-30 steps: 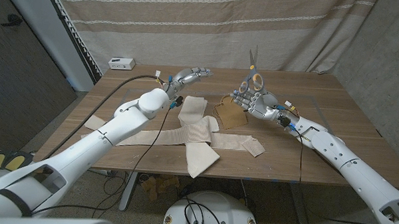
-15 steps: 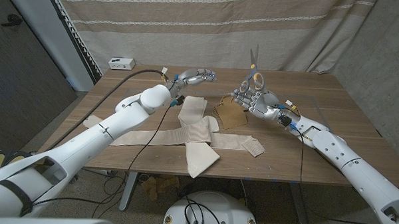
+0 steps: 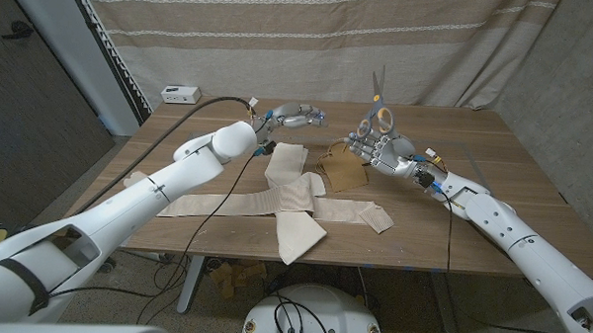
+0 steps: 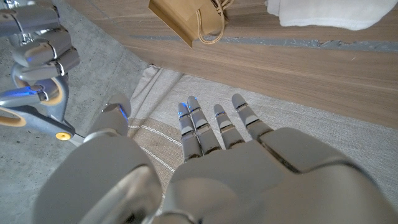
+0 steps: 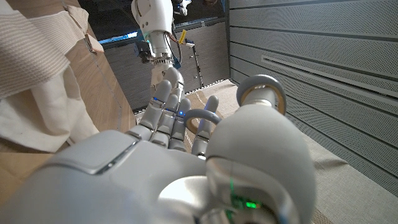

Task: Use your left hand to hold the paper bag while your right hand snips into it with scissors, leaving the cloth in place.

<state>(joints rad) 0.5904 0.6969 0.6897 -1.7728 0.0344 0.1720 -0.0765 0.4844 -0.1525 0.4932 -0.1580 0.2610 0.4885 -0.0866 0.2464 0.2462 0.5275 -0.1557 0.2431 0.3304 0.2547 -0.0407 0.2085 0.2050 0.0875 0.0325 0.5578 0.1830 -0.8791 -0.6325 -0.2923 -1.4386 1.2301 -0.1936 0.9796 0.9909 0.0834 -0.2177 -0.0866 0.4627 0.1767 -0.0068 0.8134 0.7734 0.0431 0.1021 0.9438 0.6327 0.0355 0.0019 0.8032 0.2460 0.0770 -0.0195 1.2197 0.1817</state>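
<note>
Head view shows the paper bag (image 3: 340, 169) lying right of centre on the wooden table (image 3: 494, 164), its left edge just beside the cloth (image 3: 288, 191). Just right of it, the right hand (image 3: 380, 150) holds the scissors (image 3: 377, 107) with blades pointing up. The left hand (image 3: 296, 114) hovers farther back, fingers spread, holding nothing. Unpinned, the bag would likely slide or crumple under a cut, and the blades could nick the cloth.

No legible text, labels, brands or numbers on anything.
</note>
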